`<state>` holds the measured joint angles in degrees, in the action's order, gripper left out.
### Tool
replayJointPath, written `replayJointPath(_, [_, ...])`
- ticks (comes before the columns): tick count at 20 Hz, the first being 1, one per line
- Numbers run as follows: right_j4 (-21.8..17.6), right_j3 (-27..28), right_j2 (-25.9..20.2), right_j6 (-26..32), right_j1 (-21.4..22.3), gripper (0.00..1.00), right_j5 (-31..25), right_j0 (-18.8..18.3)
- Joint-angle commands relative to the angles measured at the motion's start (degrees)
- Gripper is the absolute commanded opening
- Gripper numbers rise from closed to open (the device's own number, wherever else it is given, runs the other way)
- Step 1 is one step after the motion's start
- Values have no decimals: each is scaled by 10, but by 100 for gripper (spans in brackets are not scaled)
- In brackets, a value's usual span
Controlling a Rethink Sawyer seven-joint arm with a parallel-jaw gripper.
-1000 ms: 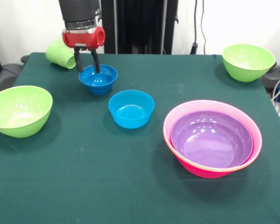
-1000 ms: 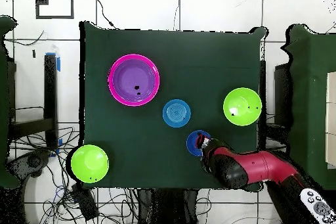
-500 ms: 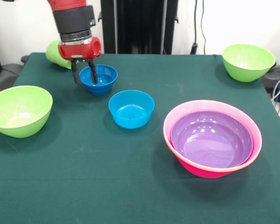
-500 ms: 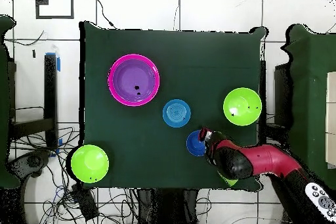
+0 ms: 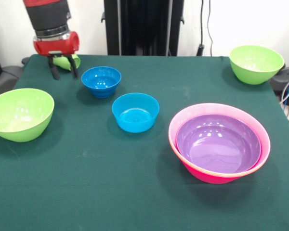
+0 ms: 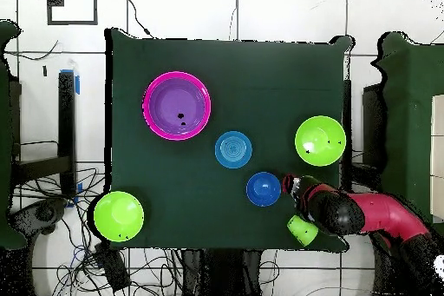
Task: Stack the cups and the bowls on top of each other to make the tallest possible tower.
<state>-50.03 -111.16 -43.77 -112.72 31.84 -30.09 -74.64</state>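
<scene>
As I checked both views, the gripper (image 5: 62, 73) hung at the far left corner of the table (image 5: 101, 192), its jaws apart and holding nothing. The light-green cup (image 5: 67, 62) lay on its side right behind the fingers (image 5: 53, 72), partly hidden by them in the front view; whether they touched it I could not tell. From overhead the same cup (image 6: 302, 230) sat just beside the arm's red wrist (image 6: 334, 210).

Darker blue bowl (image 5: 101, 81): upright, just right of the gripper, apart from it. Lighter blue bowl (image 5: 135, 111): nearer and to the right, close to the first but not touching.

The tower (image 5: 219, 142) stood at the near right: a purple bowl (image 5: 217, 143) nested inside a big pink bowl (image 5: 202, 172), the pink rim showing all round.

One green bowl (image 5: 20, 113) sat at the left edge, nearer than the gripper. The other green bowl (image 5: 256, 63) sat at the far right corner. Both upright and well apart from everything else.
</scene>
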Motion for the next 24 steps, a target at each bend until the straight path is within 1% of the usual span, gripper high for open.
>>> replayJointPath(1, [33, 24, -60, 204, 44, 100, -104, 10])
replayJointPath(3, [36, 24, -61, 207, 47, 100, -106, 11])
replayJointPath(6, [34, 25, -59, 208, 41, 100, -97, 11])
replayJointPath(11, [8, 48, -49, 194, -8, 100, -66, 26])
replayJointPath(15, [-5, 53, -47, 177, -20, 100, -40, 35])
replayJointPath(18, [-7, 59, -48, 176, -21, 100, -39, 40])
replayJointPath(24, [-11, 79, -55, 200, -45, 100, -45, 52])
